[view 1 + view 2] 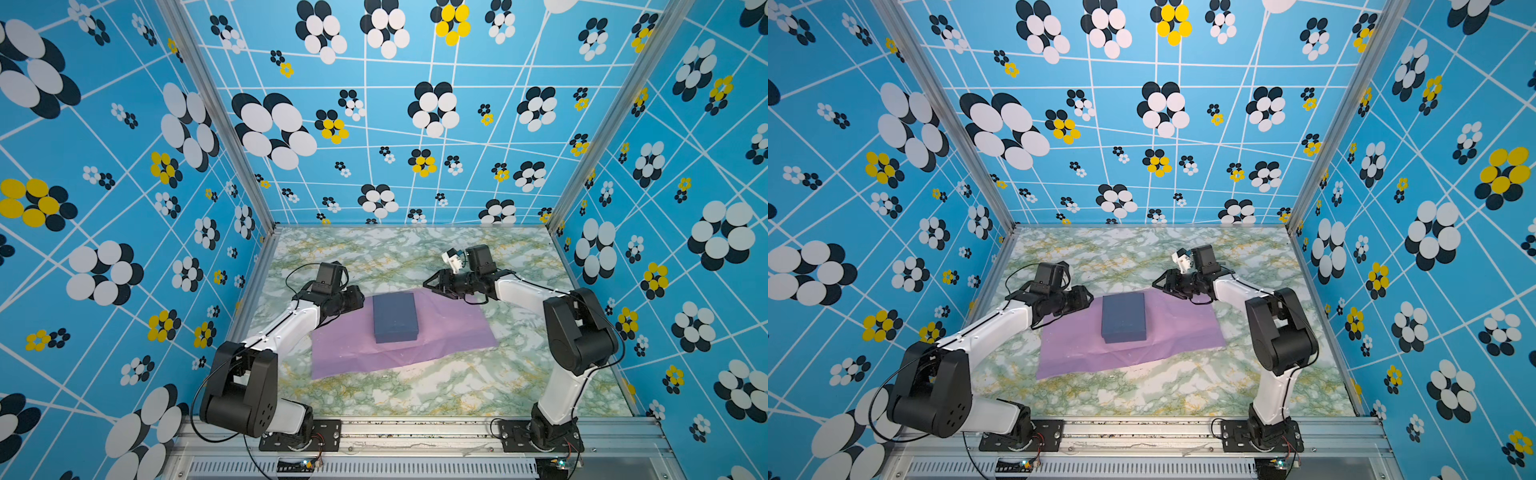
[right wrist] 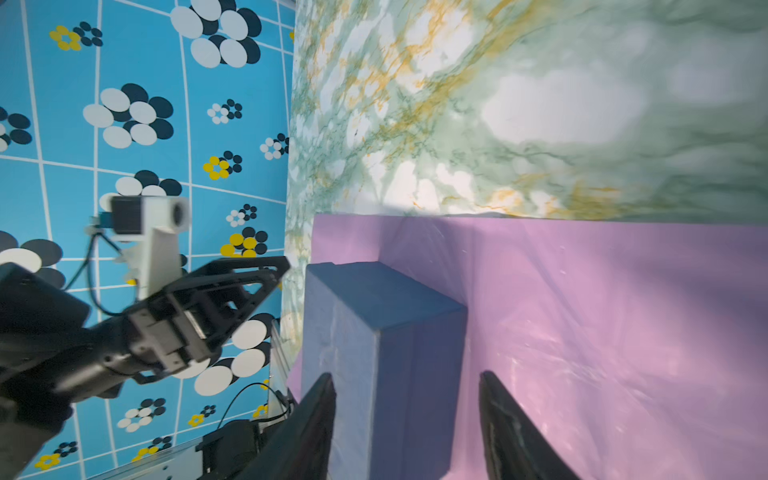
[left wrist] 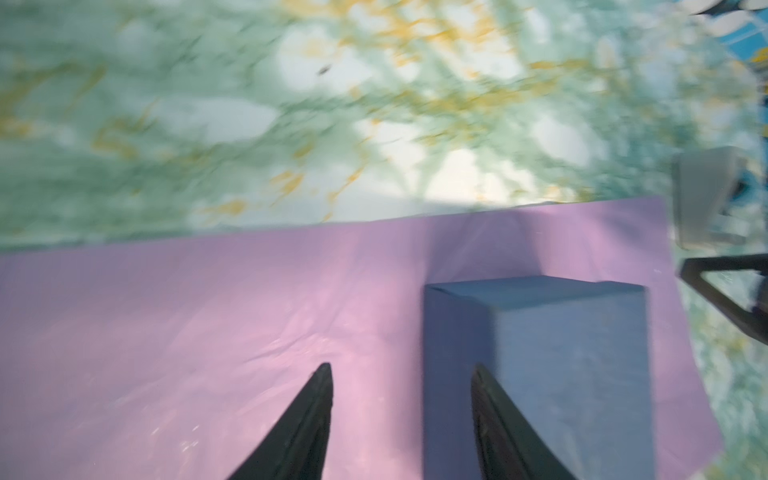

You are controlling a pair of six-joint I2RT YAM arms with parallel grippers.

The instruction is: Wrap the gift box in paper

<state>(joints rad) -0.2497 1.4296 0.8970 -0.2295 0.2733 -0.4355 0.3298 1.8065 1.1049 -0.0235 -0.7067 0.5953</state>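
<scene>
Green-marbled tabletop point(image 1: 415, 257) boxed in by blue flower-print walls, looking down on it in both top views. Seeing the squarish, matte navy-blue cardboard gift box point(image 1: 395, 318) sitting lid-up on the big thin lilac paper sheet point(image 1: 453, 332), roughly mid-width but pushed toward the far edge. Spotting the left gripper point(image 1: 360, 297) hovering just beside the box's far-left corner and the right gripper point(image 1: 428, 284) hanging over the sheet's far edge, just right of the box.

Switching to the left wrist view, a bit blurry: catching the left gripper point(image 3: 401, 370) with jaws standing apart and gripping nothing, lilac sheet and the box's side showing in the gap and the box right next to one finger.

Moving to the right wrist view: finding the right gripper point(image 2: 407, 378) parted about the same, not pinching anything, with the box's edge and bare paper lying under the gap.

Guessing at trouble now:
- nudging the light box off its spot with a fingertip, with both grippers working so close to it
- tearing or scrunching that thin sheet by pinching too hard
- dragging the whole sheet instead of lifting an edge
- ending up short of paper on the far side, with the box sitting off-centre

Looks-wise: paper lying flat, nothing folded up yet, showing faint creases. Box looking clean and square.
</scene>
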